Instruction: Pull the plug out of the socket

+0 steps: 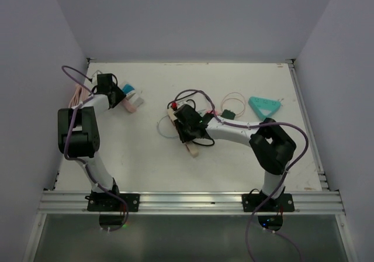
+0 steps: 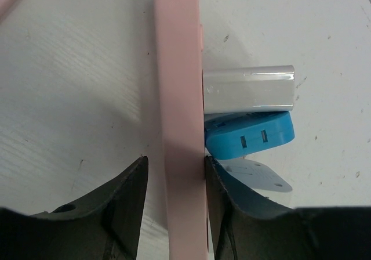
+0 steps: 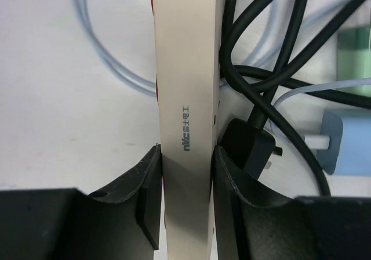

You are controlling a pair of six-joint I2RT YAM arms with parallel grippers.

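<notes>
Plug (image 3: 249, 150) — black — sits against the cream socket strip (image 3: 185, 109); the right hand (image 3: 185, 176) clamps that strip, likely anchoring it, while the left hand (image 2: 175, 181) straddles a pink strip (image 2: 178, 86).

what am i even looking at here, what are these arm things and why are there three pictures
These are two robot arms bolted at the near edge of a white table. The wide picture comes from a fixed camera above and behind them. The other two come from a camera on each wrist, so the dark shapes at the bottom are that arm's own fingers. The left end effector straddles a pink power strip with a white block and a blue adapter against its side; whether it is squeezing is unclear. The right end effector is clamped on a cream power strip, with a black plug and tangled black cables beside it. A teal triangle lies farther right on the table.
</notes>
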